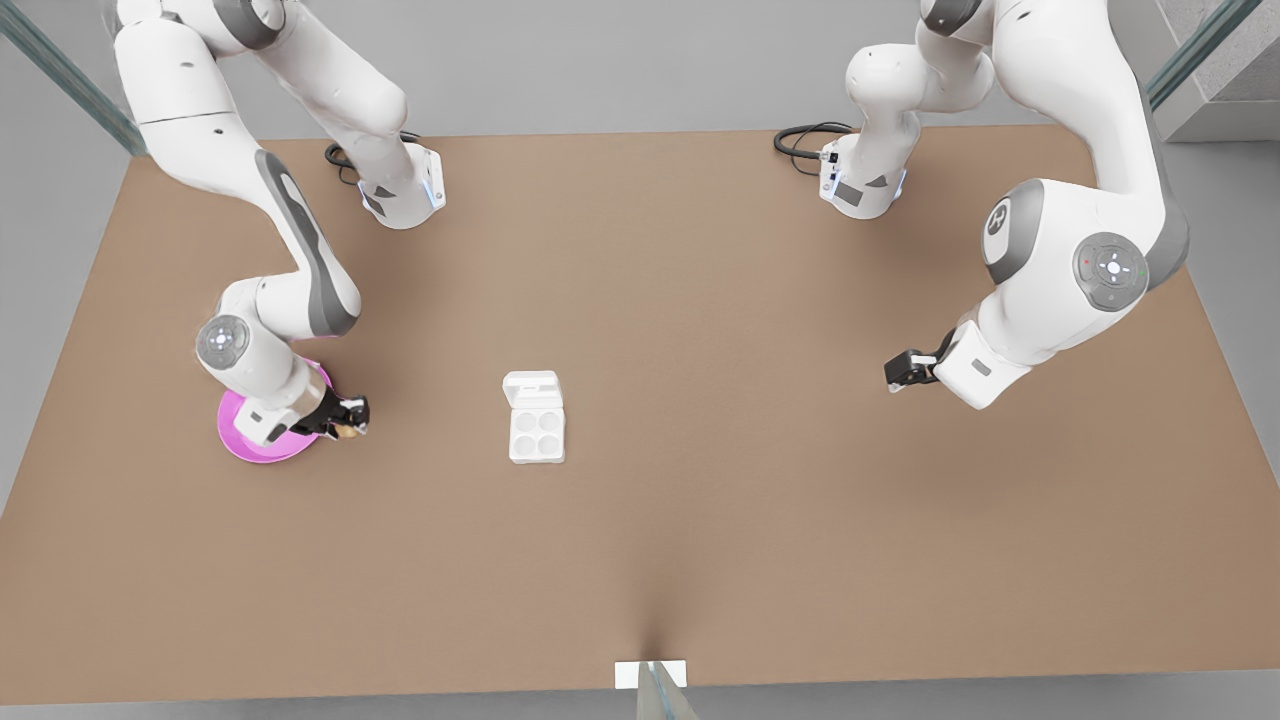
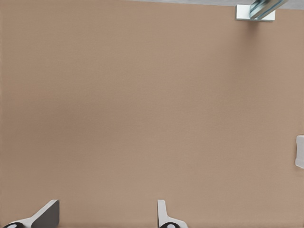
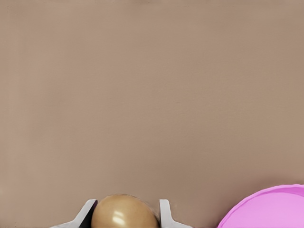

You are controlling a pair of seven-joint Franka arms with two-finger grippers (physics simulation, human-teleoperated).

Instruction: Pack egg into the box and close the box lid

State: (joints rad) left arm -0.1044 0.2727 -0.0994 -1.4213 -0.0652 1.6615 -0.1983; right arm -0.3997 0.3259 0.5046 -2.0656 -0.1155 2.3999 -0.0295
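Note:
A tan-brown egg (image 3: 124,213) sits between the fingers of my right gripper (image 3: 124,209), which is shut on it. In the front view this right gripper (image 1: 350,418) hangs at the left, just past the edge of the pink dish (image 1: 240,440), with the egg (image 1: 348,431) at its tip. The white box (image 1: 537,433) lies at the table's middle with four bare cups, and its lid (image 1: 532,389) stands open, tilted up at its back edge. My left gripper (image 1: 900,372) waits open above the table at the front view's right, far from the box; its fingers (image 2: 45,214) stand wide apart over bare table.
The pink dish (image 3: 270,209) lies beside the held egg. A white bracket (image 1: 650,673) with a metal strut sits at the table's near edge. Both arm bases stand at the far edge. A sliver of the box (image 2: 300,152) shows in the left wrist view.

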